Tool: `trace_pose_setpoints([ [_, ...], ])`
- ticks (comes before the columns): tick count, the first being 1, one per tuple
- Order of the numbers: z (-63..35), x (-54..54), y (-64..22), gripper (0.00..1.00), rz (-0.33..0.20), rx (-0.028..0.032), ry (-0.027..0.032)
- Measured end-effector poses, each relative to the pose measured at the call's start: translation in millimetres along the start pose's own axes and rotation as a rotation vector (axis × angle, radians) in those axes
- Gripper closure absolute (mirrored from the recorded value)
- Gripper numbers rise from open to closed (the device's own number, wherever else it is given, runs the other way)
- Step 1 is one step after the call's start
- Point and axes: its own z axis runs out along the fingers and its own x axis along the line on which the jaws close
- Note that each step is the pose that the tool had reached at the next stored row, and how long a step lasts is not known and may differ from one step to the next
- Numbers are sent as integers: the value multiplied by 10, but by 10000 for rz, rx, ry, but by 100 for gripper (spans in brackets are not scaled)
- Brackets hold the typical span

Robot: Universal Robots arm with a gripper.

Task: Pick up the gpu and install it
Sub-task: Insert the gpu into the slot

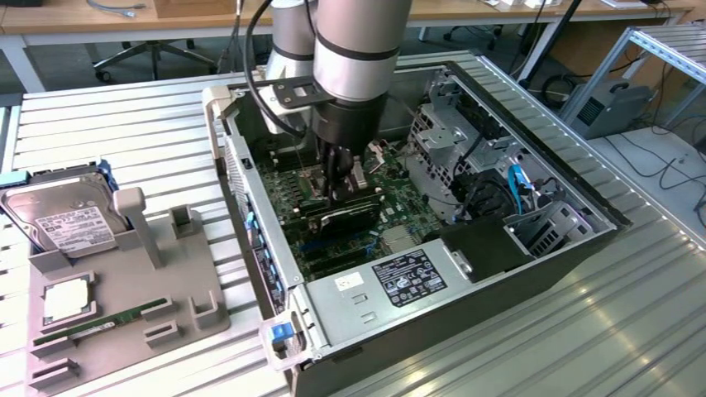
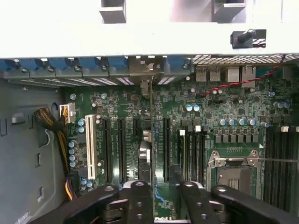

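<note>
1. Gpu (image 1: 344, 217): a thin black card standing on edge over the motherboard (image 1: 331, 178) inside the open computer case (image 1: 574, 194). In the wrist view it appears edge-on as a narrow vertical strip (image 2: 150, 140) lined up with the expansion slots (image 2: 120, 149).
2. Gripper (image 1: 344, 192): reaches down into the case, its fingers (image 2: 140, 200) closing on the card's upper edge, one on each side.
3. Arm (image 1: 355, 50): descends almost vertically from above into the case.
4. Rear wall of the case: a row of blue slot clips (image 2: 70, 63) lies beyond the card's far end.
5. Power supply (image 1: 403, 277): occupies the near end of the case in the exterior view.
6. Grey parts tray (image 1: 121, 331): stands on the table at the exterior view's left, carrying a hard drive (image 1: 61, 219) and a green memory stick (image 1: 99, 321).
</note>
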Motion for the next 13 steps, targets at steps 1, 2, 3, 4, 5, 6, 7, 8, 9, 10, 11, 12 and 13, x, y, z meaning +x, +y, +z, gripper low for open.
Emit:
trace_pose_setpoints([
  [1, 0, -4, -16, 75, -10, -24, 0],
  [2, 1, -5, -35, 80, -29, -47, -1],
  [3, 1, -6, -60, 80, -51, -74, 0],
  [4, 2, -7, -100, 86, -76, -115, 0],
  [5, 2, -7, -134, 89, -93, -154, 0],
  [6, 2, -8, -174, 89, -111, -201, 1],
  [7, 3, -8, -215, 89, -129, -247, 1],
  [8, 4, -9, -253, 89, -145, -292, 1],
  [9, 4, -9, -293, 89, -167, -335, 2],
  [10, 5, -10, -332, 89, -188, -378, 1],
  [11, 5, -10, -376, 89, -205, -429, 2],
  [12, 6, -10, -416, 89, -217, -476, 2],
  [13, 7, -11, -463, 89, -225, -532, 2],
])
